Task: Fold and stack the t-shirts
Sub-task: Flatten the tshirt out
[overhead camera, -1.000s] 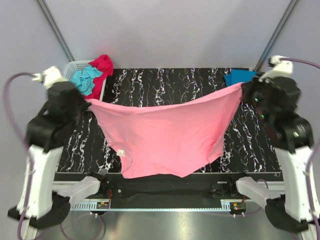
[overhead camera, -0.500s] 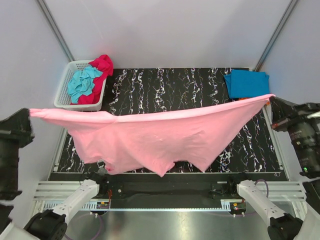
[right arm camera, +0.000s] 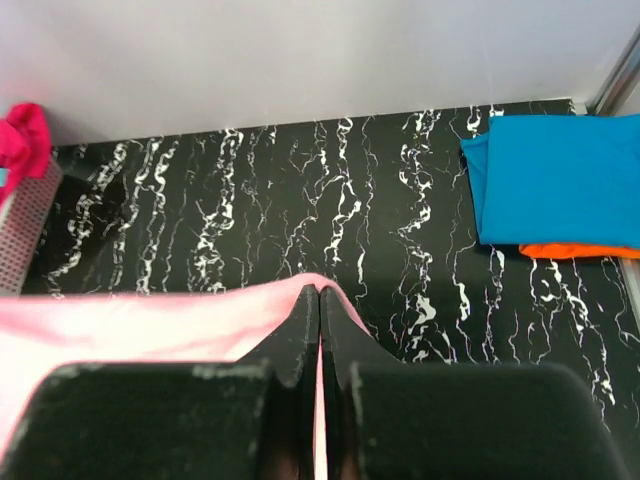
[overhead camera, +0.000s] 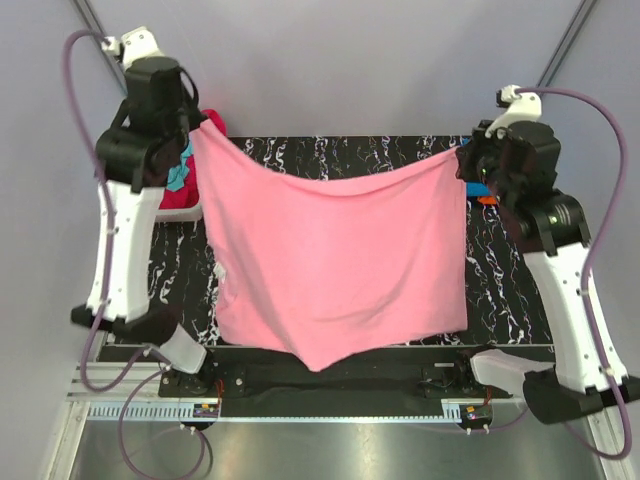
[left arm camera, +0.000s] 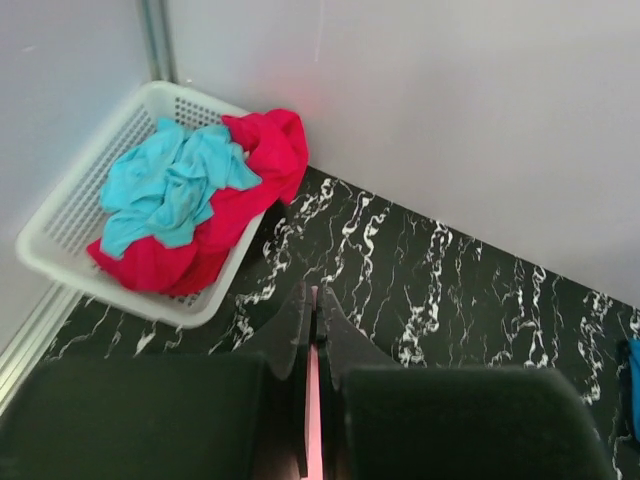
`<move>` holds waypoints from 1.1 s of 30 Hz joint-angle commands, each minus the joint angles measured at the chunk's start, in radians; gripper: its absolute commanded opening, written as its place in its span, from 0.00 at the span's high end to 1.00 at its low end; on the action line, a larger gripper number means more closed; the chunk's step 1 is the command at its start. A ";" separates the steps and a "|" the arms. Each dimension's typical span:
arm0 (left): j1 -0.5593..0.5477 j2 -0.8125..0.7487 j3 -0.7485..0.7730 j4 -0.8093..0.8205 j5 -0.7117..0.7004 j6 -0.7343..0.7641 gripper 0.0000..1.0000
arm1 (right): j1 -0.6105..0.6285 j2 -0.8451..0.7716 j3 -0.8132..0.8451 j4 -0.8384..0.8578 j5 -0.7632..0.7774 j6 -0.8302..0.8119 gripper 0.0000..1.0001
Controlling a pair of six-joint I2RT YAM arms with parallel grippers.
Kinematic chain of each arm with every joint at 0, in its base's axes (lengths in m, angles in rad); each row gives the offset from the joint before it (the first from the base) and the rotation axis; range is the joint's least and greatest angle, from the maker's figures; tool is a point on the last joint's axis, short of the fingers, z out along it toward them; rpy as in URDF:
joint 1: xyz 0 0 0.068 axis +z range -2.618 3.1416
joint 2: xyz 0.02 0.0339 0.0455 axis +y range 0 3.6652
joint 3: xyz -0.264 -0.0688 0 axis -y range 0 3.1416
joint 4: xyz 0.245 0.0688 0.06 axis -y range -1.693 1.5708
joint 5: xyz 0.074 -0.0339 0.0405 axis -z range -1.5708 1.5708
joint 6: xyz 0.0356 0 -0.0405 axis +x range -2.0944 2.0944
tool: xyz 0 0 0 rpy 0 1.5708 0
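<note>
A light pink t-shirt (overhead camera: pixel 335 265) hangs spread in the air between both arms, its lower edge near the table's front. My left gripper (overhead camera: pixel 195 128) is shut on its upper left corner; in the left wrist view a thin pink strip (left arm camera: pixel 313 420) shows between the closed fingers (left arm camera: pixel 285 330). My right gripper (overhead camera: pixel 465 160) is shut on the upper right corner, and the pink cloth (right arm camera: pixel 150 325) drapes to the left in the right wrist view. Teal (left arm camera: pixel 170 190) and magenta/red (left arm camera: pixel 260 160) tees lie in the basket. A folded blue tee (right arm camera: pixel 555 180) lies on an orange one (right arm camera: pixel 580 250).
A white slatted basket (left arm camera: pixel 60 220) stands at the table's back left corner. The black marbled table (right arm camera: pixel 300 200) runs under the hanging shirt. Grey walls and metal posts close the back and sides.
Both arms have swung in from wide and toward the back, the left one also rising. The pink shirt went from a wide stretched band to hanging down as a sheet.
</note>
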 commanded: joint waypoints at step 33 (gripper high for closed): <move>0.123 -0.396 -0.125 0.080 0.108 0.095 1.00 | 0.001 -0.323 0.005 0.148 -0.036 -0.101 1.00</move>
